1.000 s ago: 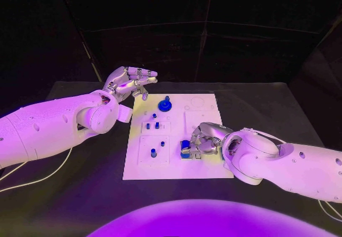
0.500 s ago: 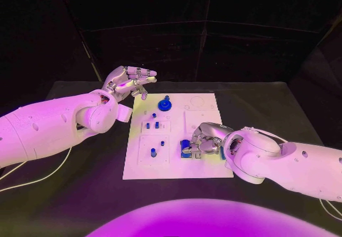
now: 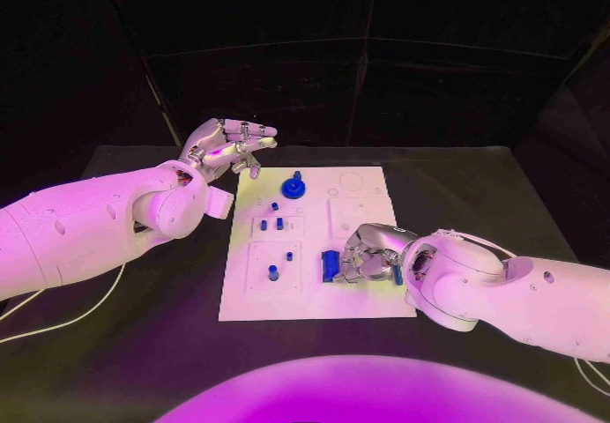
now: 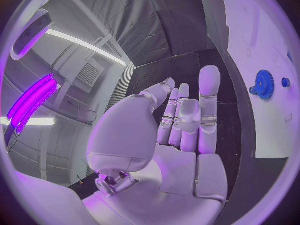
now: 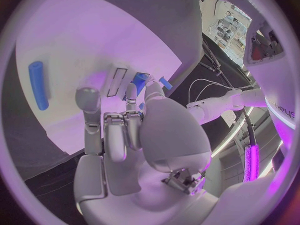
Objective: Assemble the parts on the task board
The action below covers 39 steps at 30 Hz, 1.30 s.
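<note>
The white task board [image 3: 305,300] lies in the middle of the black table. A blue gear [image 3: 293,187] [image 4: 264,84] stands near its far edge. Small blue pegs [image 3: 272,224] and another peg [image 3: 273,273] sit in its left blocks. My right hand [image 3: 368,256] [image 5: 134,130] hangs above the board's right half, fingers curled, pinching an upright blue part [image 3: 331,264] [image 5: 140,80] between thumb and a finger. A blue rod [image 3: 397,274] [image 5: 37,85] lies on the board beside that hand. My left hand [image 3: 229,145] [image 4: 181,130] hangs above the table past the board's far left corner, fingers loosely apart, holding nothing.
Bare black table [image 3: 140,335] surrounds the board on all sides. White cables [image 3: 51,322] trail off the table's left side. The board's far right quarter [image 3: 356,189] carries only empty outlines and holes.
My right hand has shifted slightly over the board, leaving more of the blue part showing. The left hand has barely moved.
</note>
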Tool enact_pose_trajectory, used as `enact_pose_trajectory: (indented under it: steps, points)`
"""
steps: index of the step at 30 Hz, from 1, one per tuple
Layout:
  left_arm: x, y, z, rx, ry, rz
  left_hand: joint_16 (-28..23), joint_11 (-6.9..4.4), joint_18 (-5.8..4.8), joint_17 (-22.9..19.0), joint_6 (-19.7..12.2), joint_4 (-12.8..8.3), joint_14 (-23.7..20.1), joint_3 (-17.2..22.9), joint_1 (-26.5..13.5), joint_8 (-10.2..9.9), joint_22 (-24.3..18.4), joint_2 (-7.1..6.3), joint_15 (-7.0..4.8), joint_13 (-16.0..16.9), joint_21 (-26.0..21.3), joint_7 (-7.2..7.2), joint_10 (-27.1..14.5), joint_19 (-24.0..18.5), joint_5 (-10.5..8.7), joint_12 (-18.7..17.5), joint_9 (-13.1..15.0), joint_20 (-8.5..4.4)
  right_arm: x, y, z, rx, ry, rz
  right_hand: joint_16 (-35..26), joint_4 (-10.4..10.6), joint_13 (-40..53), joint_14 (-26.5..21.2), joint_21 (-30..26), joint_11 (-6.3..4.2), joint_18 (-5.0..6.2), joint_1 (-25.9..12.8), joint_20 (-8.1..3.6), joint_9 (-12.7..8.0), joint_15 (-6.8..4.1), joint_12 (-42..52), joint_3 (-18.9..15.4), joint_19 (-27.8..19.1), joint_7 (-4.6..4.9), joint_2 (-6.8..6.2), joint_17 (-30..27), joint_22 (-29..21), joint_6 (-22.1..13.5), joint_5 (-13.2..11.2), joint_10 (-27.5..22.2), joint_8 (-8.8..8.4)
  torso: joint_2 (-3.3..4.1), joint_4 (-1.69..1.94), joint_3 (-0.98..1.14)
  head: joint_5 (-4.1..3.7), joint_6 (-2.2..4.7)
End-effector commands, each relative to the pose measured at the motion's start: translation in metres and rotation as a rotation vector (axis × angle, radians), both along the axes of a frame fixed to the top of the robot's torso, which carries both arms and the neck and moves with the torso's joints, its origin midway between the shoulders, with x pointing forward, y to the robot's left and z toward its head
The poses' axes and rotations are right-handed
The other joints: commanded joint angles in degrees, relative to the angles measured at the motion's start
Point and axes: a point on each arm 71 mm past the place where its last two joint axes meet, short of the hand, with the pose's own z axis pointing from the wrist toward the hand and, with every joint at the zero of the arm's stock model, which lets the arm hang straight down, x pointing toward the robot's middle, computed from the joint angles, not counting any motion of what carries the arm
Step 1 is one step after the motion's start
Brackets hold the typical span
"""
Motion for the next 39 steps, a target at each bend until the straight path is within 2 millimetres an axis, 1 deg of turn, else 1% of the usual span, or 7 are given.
enact_pose_trajectory:
  steps: [1,9,17,22,29,33,39]
  points:
    - [0.0,-0.001,0.001,-0.008,-0.001,-0.011,0.3,-0.11,0.37,0.0,-0.3,0.2,-0.2,0.2,-0.3,0.3,-0.1,0.28,0.37,0.1,-0.4,0.1,-0.3,-0.2,0.12,0.3,0.0,0.2,0.0,-0.002,0.003,0.05,-0.012,0.002,-0.2,0.3,9.1,5.6,-0.4,-0.32,-0.38,-1.0,-0.42,0.1,-0.23,0.1,-0.5,-0.2,0.1,0.53,12.8,-0.3,0.2,0.6,2.3,-0.12,0.01,-0.01,-0.02,-0.24,0.01]
    - [0.0,-0.001,0.001,-0.008,-0.001,-0.012,0.3,-0.1,0.38,-0.2,-0.3,0.2,-0.2,0.2,-0.2,0.3,-0.1,0.29,0.37,0.1,-0.4,0.11,-0.4,-0.2,0.13,0.4,0.0,0.21,0.0,-0.026,0.007,0.172,0.011,-0.048,-0.9,0.3,6.5,5.2,-2.2,0.64,0.02,-0.6,0.18,-0.8,0.52,-2.9,-0.9,-1.6,1.21,2.13,11.2,-3.2,-2.2,3.2,0.3,-2.34,-0.05,-0.2,0.09,-0.35,0.29]
    - [0.0,0.0,0.001,-0.008,-0.003,-0.009,0.3,-0.13,0.37,-0.2,-0.3,0.2,-0.2,0.2,-0.2,0.4,0.0,0.33,0.37,0.1,-0.3,0.04,-0.4,-0.2,0.14,0.4,0.0,0.21,0.001,-0.074,0.011,0.13,-0.037,-0.145,-0.9,0.2,6.1,5.2,-2.2,0.72,0.04,-0.4,0.32,-0.9,0.62,-3.3,-1.1,-1.6,1.31,2.32,11.4,-3.2,-2.3,4.3,0.0,-2.71,-0.01,-0.01,-0.13,-2.11,0.57]
    - [0.0,0.001,0.001,-0.009,-0.004,-0.009,0.3,-0.16,0.37,-0.2,-0.3,0.1,-0.2,0.3,-0.1,0.4,0.0,0.36,0.36,0.1,-0.3,-0.01,-0.4,-0.2,0.14,0.5,0.1,0.21,0.003,-0.098,0.014,0.06,-0.115,-0.192,-1.0,0.3,5.6,5.2,-2.4,0.94,0.08,-0.7,0.46,-1.4,0.78,-3.9,-1.7,-1.7,1.59,2.07,11.2,-3.5,-2.6,4.6,-0.3,-3.46,-0.04,-0.38,0.09,-3.29,0.71]
    - [0.0,0.001,0.0,-0.009,-0.002,-0.01,0.3,-0.16,0.37,-0.2,-0.3,0.1,-0.2,0.3,-0.1,0.4,0.0,0.36,0.36,0.1,-0.3,-0.01,-0.4,-0.2,0.14,0.5,0.1,0.21,0.005,-0.11,0.013,0.02,-0.144,-0.216,-1.0,0.4,5.6,5.2,-2.4,0.91,0.07,-0.8,0.54,-1.6,0.82,-3.9,-2.0,-1.6,1.48,2.12,11.2,-3.3,-1.9,4.7,-0.3,-3.48,-0.22,-1.05,0.41,-4.29,0.72]
    - [-0.001,0.0,0.0,-0.01,-0.001,-0.012,0.3,-0.16,0.37,-0.2,-0.3,0.1,-0.2,0.3,-0.1,0.4,0.0,0.36,0.36,0.1,-0.3,-0.01,-0.4,-0.2,0.14,0.5,0.1,0.21,0.006,-0.114,0.011,-0.019,-0.139,-0.221,-1.0,0.7,5.5,5.2,-2.4,0.83,0.08,-1.3,0.55,-1.7,0.77,-4.0,-2.5,-1.6,1.39,1.92,11.2,-3.3,-1.3,4.7,-0.2,-3.46,-0.21,-0.74,0.31,-4.93,0.8]
    - [-0.001,0.001,-0.001,-0.009,0.0,-0.01,0.3,-0.16,0.37,-0.2,-0.3,0.1,-0.2,0.3,-0.1,0.4,0.0,0.36,0.36,0.1,-0.3,-0.01,-0.4,-0.2,0.14,0.5,0.1,0.21,0.007,-0.117,0.003,-0.084,-0.09,-0.208,-1.6,1.8,4.6,4.9,-3.2,0.84,0.27,-2.7,0.57,-2.0,0.77,-5.0,-4.0,-2.2,1.38,1.27,10.0,-4.5,-1.1,3.7,-0.8,-3.79,-0.16,-0.68,0.34,-5.3,0.77]
